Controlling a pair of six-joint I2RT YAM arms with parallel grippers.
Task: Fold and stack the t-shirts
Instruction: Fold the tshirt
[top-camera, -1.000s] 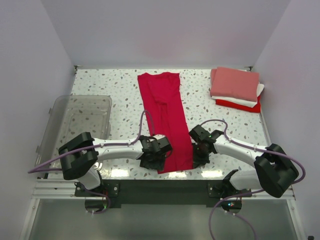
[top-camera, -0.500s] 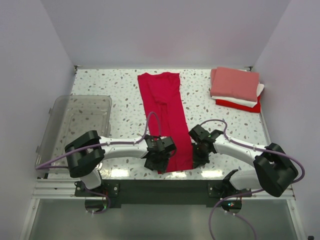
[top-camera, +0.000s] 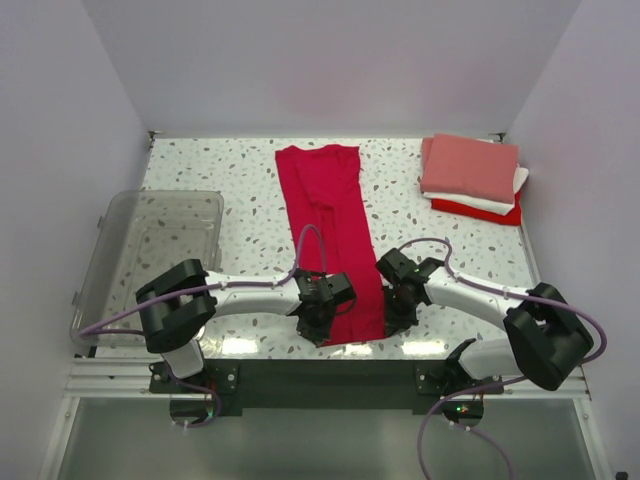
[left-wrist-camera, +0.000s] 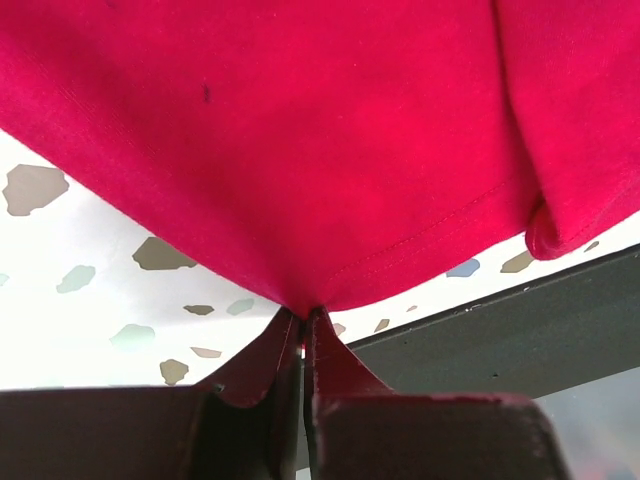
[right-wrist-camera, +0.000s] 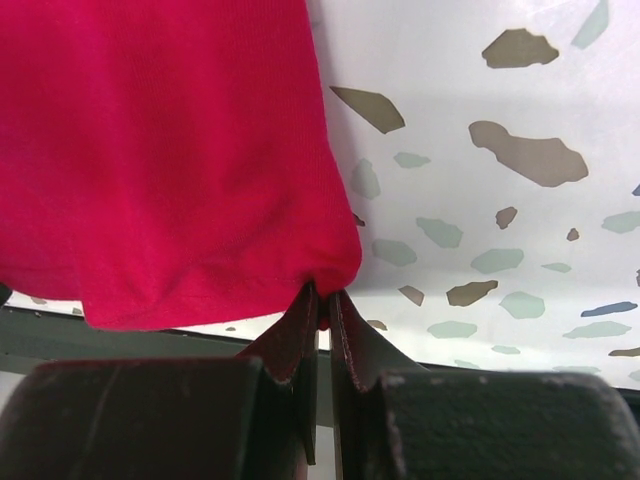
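Reaching inward low, left tool (left-wrist-camera: 305, 320) and right tool (right-wrist-camera: 322, 302) pinch crimson t-shirt (top-camera: 335, 220) hem corners.

Both arms stretch low and inward from their bases, the left arm (top-camera: 250, 291) and the right arm (top-camera: 470, 293) nearly level, wrists tipped down. The left gripper (top-camera: 322, 314) has its jaws pressed together on the near left corner of the crimson-red t-shirt (top-camera: 335, 230). The right gripper (top-camera: 398, 300) is clamped the same way on the near right corner.
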